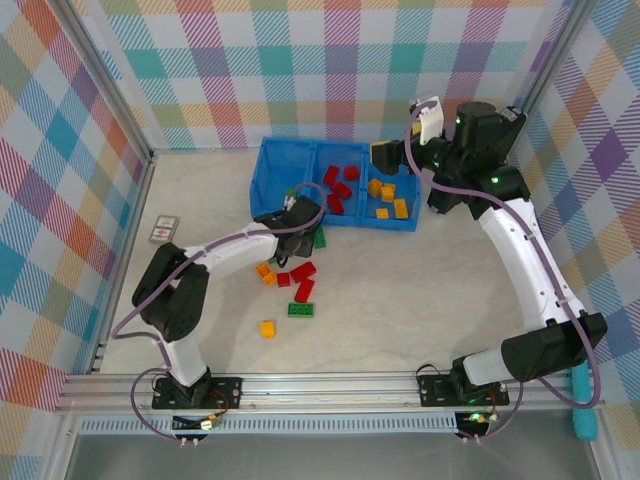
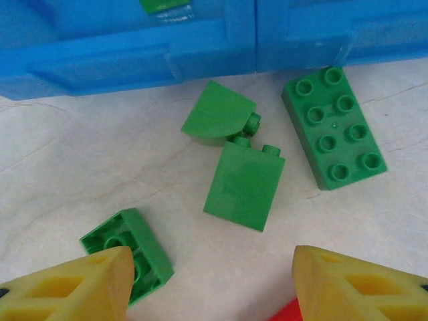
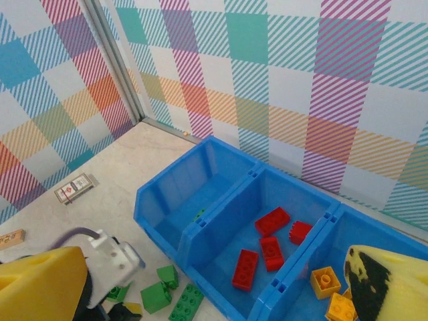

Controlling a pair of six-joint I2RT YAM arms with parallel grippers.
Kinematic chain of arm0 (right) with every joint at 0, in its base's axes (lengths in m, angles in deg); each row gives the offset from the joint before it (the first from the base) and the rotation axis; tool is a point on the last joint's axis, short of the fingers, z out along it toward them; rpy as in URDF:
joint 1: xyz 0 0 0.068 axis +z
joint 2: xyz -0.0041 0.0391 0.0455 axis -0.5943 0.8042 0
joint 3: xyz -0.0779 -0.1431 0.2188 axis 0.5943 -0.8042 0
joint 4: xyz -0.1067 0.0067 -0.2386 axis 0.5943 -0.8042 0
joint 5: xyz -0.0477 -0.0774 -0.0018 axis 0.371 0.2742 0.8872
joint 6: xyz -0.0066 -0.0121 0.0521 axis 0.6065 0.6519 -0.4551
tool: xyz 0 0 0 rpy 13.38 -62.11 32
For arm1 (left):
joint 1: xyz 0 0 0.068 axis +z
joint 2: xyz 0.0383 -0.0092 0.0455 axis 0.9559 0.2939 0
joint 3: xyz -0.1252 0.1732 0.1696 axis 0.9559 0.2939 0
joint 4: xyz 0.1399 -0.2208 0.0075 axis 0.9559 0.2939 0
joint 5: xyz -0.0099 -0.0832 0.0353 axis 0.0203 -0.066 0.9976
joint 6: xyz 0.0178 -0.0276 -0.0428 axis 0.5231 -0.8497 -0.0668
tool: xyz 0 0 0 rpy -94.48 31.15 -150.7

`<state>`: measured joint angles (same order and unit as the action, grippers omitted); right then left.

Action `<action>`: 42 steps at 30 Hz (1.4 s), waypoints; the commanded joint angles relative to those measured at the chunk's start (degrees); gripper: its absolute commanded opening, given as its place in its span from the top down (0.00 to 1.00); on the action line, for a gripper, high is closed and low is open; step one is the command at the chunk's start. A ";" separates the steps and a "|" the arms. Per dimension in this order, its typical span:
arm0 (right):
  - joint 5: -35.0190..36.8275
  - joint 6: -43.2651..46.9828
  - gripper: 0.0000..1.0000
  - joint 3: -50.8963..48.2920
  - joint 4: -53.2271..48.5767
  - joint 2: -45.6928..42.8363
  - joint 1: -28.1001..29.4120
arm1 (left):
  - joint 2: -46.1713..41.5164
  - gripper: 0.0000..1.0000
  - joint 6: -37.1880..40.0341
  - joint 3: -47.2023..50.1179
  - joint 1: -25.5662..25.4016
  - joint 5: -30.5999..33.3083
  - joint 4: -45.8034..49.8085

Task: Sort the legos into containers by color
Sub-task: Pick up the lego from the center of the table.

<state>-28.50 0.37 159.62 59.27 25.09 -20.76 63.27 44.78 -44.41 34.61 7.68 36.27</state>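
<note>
The left claw (image 2: 212, 271) is hanging low over the counter (image 2: 80, 174), its yellow fingers (image 2: 73, 287) standing apart with nothing gripped between them. Right under its camera, four green pieces are lying loose in front of the blue bin (image 2: 134, 60). A green two-by-four brick (image 2: 333, 127) is sitting studs up just beside the bin's front wall. A curved green brick (image 2: 217, 115) is resting on its side, and a sloped green brick (image 2: 244, 187) is lying just beside it. A small green brick (image 2: 130, 251) is lying upside down, partly behind one finger.

From above, the left claw (image 1: 300, 222) is sitting at the bin's near edge. More legos are lying scattered nearer the arms: three red bricks (image 1: 302, 270), an orange brick (image 1: 265, 270), a green flat brick (image 1: 300, 308) and a lone orange brick (image 1: 267, 328) farther out.

Over to the right claw (image 1: 388, 155): it is hovering above the far end of the bin, fingers spread wide and carrying nothing. Its camera is looking down into the bin. The left compartment (image 3: 180, 200) is holding one small green piece (image 3: 198, 215). The middle compartment (image 3: 221, 257) is holding four red legos (image 3: 267, 241), and the right compartment (image 3: 361, 231) is holding orange legos (image 3: 326, 281). A printed card (image 3: 73, 188) is lying on the counter, well apart from the bin.
</note>
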 commanded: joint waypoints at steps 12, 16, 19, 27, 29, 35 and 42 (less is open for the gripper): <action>0.60 0.24 0.01 -0.94 2.97 0.04 -0.26 | 11.29 0.42 2.21 -3.79 -0.50 2.65 -5.31; 0.96 0.09 0.01 -1.20 3.42 0.20 -0.29 | 12.23 0.48 2.63 -3.79 -0.20 2.53 -6.23; 0.96 0.04 0.01 -1.14 3.61 0.39 -0.29 | 12.73 0.55 2.85 -4.15 0.05 1.95 -6.49; 1.93 0.03 0.01 -1.51 4.22 0.41 -0.28 | 10.51 0.71 2.55 -4.00 0.25 1.93 -4.24; 1.93 0.00 0.01 -1.60 4.40 0.33 -0.24 | 8.25 0.71 2.18 -3.80 0.25 2.62 -2.89; 1.52 0.13 0.01 -1.35 3.93 0.57 -0.24 | -0.43 0.73 3.02 -5.05 0.66 4.64 -1.18; 1.01 0.23 0.01 -0.83 3.57 1.12 -0.27 | -4.09 0.73 6.28 -9.72 4.78 7.48 -4.23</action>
<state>-26.62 0.37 158.33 61.74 25.96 -20.76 59.99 49.18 -52.54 36.92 12.14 32.84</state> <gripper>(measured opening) 0.987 0.323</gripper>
